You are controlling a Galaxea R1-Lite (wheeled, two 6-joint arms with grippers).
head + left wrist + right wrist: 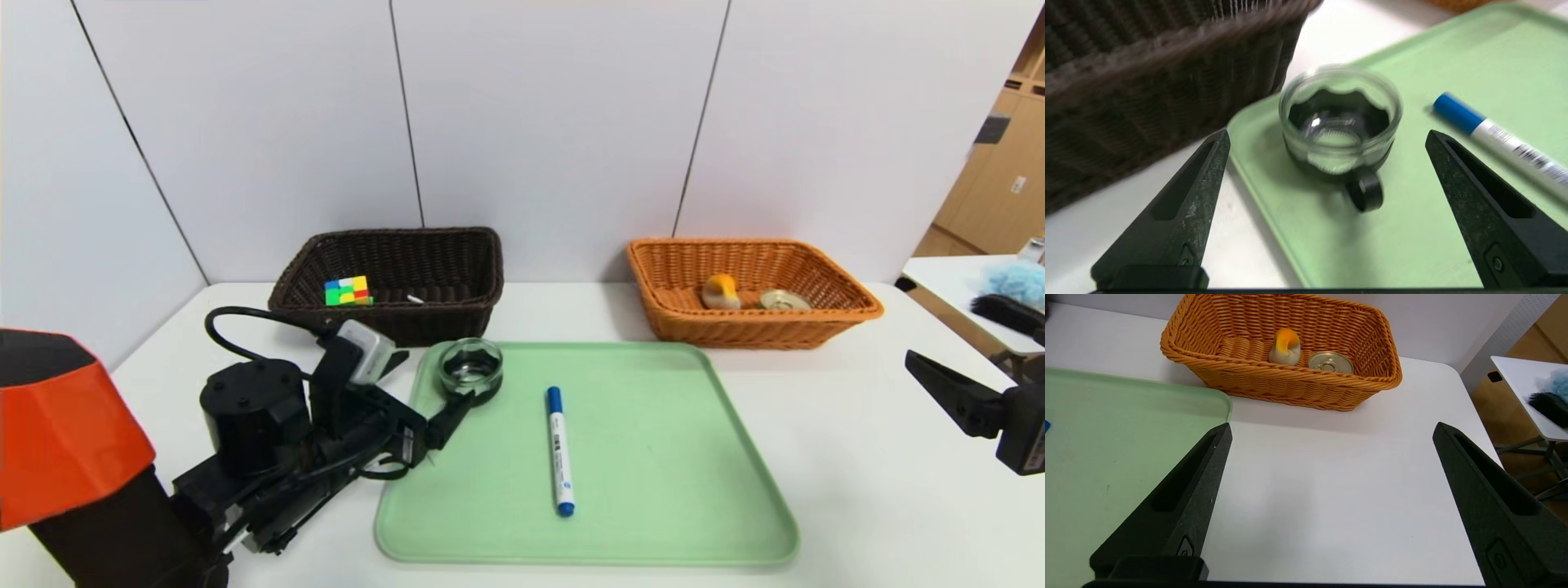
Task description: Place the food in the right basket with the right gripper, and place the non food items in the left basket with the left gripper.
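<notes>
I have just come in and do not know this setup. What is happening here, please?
A two-armed robot is sorting things into baskets. The left pincer, open, faces the glass cup on the green tray, beside the blue-capped marker. The puzzle cube already lies in the dark basket; the bun and can are in the orange basket. The right pincer waits open at the table's right side.

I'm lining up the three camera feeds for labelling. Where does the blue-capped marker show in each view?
Head view: the blue-capped marker lies near the middle of the green tray, cap toward the baskets.
Left wrist view: the marker lies beside the glass cup, beyond the open left end effector.
Right wrist view: only a blue sliver at the picture's edge, likely the marker.
Shared landmark: the green tray appears in all three views.
</notes>
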